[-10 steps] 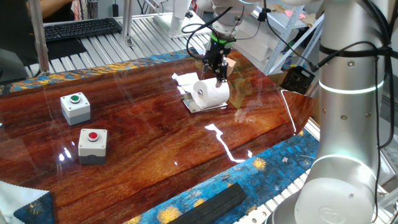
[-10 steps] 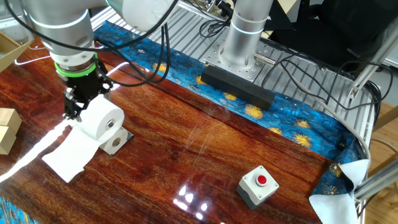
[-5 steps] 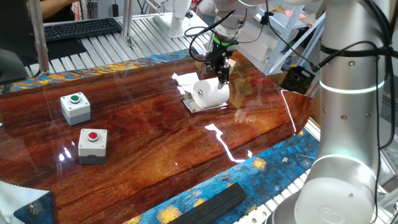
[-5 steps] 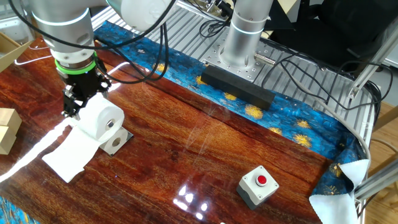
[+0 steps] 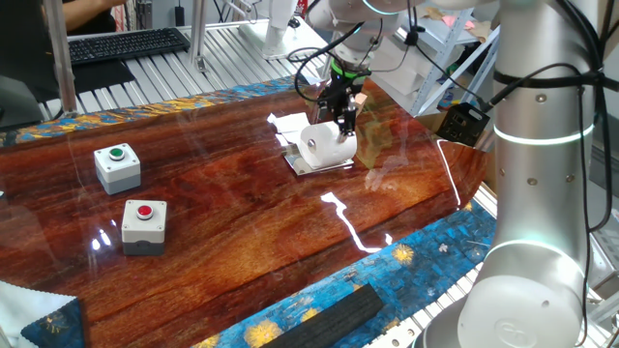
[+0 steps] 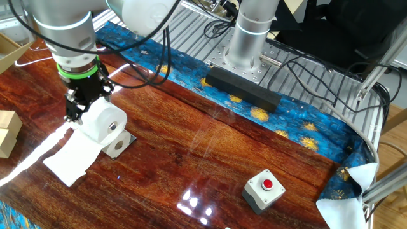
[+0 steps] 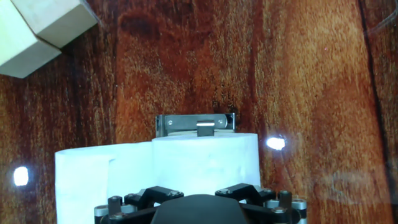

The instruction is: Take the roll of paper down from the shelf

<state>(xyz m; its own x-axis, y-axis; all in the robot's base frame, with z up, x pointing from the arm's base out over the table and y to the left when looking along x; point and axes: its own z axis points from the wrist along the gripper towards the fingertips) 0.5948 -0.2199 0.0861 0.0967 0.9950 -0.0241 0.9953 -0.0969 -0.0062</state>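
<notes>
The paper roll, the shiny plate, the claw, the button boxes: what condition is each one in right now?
roll of paper: lying on its side on the shelf, loose sheet trailing onto the table.
shelf: flat on the table, under the roll.
gripper: at the roll's top; fingers visible, open.
green button box: upright, untouched.
red button box: upright, untouched.

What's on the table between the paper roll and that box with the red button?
Nothing: bare wood separates the roll of paper from the red-button box, clearest in the other fixed view.

Glossy wooden table (image 5: 242,213) bearing green-button box (image 5: 117,165), red-button box (image 5: 143,224), silvery shelf (image 5: 302,165), tan cube (image 6: 6,131).
</notes>
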